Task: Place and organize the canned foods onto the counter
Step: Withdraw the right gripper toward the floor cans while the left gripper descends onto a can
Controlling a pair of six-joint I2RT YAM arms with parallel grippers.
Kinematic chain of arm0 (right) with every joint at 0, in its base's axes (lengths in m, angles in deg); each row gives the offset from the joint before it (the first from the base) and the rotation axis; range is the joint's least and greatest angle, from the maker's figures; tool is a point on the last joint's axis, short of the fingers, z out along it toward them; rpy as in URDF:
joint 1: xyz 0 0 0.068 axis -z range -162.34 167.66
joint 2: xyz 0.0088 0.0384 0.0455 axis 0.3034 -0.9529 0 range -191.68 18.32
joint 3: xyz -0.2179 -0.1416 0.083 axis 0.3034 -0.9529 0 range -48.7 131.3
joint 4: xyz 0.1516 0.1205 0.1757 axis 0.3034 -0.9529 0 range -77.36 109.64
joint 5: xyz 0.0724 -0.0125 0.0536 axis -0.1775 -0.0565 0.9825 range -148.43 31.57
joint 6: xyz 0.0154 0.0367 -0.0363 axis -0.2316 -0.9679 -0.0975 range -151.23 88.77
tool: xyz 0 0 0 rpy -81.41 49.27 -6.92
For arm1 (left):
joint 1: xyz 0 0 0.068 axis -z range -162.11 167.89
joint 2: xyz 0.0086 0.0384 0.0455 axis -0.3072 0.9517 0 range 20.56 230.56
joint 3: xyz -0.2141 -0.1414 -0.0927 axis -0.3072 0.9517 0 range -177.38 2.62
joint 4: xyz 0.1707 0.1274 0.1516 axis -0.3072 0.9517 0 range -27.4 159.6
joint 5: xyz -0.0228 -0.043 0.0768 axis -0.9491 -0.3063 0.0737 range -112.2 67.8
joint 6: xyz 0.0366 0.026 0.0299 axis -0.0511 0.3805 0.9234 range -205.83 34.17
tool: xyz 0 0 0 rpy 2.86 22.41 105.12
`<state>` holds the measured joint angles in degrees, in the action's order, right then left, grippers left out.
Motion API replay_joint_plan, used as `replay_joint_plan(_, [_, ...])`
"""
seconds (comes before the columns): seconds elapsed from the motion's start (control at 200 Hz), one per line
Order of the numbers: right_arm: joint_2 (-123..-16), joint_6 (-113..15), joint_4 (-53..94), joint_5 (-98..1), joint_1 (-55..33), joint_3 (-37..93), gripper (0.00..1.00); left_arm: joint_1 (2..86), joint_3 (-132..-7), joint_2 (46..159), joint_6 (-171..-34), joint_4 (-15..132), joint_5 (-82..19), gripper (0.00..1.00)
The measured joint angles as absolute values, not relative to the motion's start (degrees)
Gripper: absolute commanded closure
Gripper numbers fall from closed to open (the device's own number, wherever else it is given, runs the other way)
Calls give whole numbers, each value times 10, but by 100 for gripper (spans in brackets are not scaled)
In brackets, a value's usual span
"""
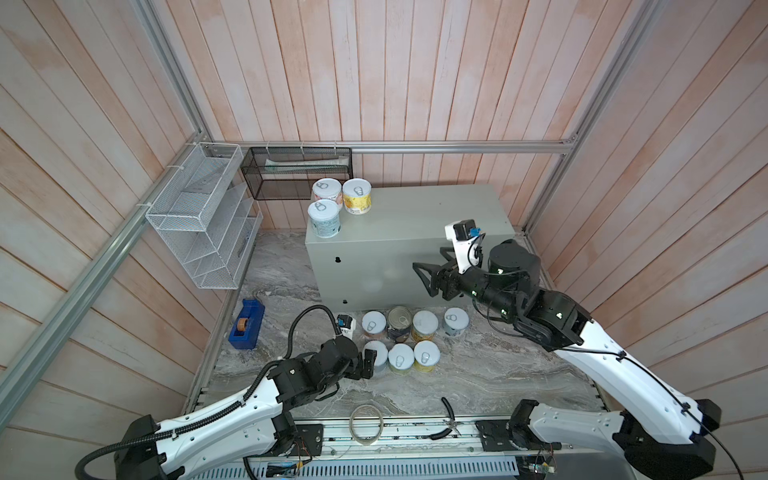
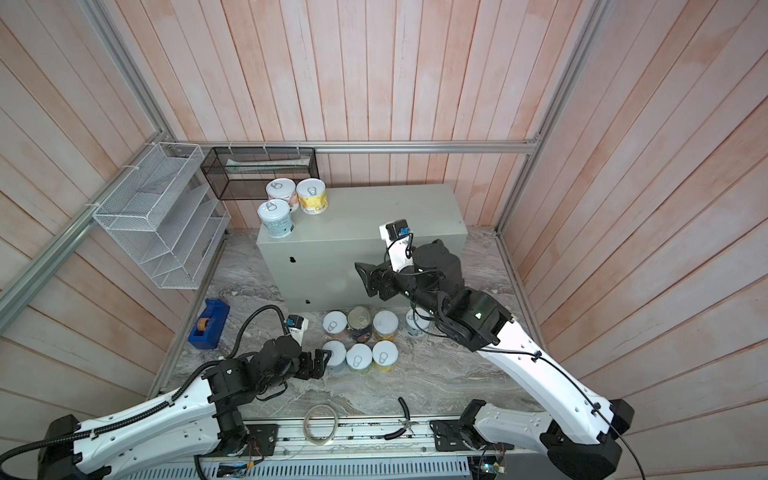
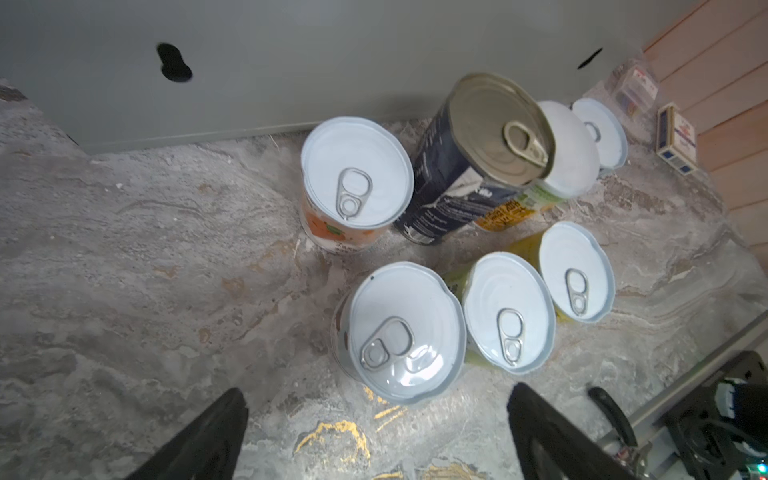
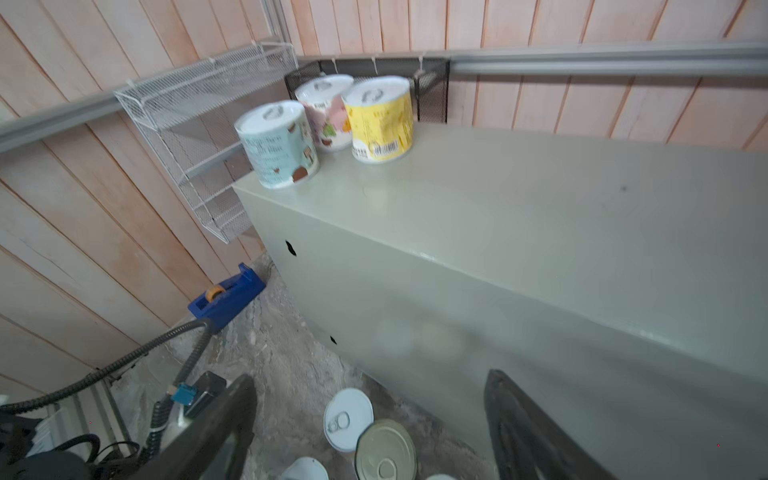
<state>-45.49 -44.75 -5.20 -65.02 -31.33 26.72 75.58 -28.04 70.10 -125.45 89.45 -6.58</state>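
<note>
The counter is a pale grey-green box. Three canned foods stand at its left end: pink, yellow and teal. Several more cans stand on the marble in front of it, among them a tall navy one and a white-lidded one. My left gripper is open and low beside the front-left can, which lies just ahead of the jaws, not between them. My right gripper hangs open and empty before the counter's front face, above the floor cans.
A blue tape dispenser sits at the left. A white wire rack and a black mesh basket hang on the walls. A tape roll ring and pliers lie near the front edge. Small boxes stand by the right wall.
</note>
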Motion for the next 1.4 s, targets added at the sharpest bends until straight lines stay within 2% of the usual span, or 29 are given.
replay_joint_plan(0.265, [-435, -489, -75, -663, -313, 178, 15, 796, -277, 768, -1286, 872, -39, 0])
replay_joint_plan(0.89, [-426, -477, -56, -665, -310, 171, 14, 796, -254, 884, -1298, 762, -34, 0])
replay_joint_plan(1.395, [-426, -473, -40, -665, -295, 139, 15, 798, -270, 1009, -1287, 693, 8, 0])
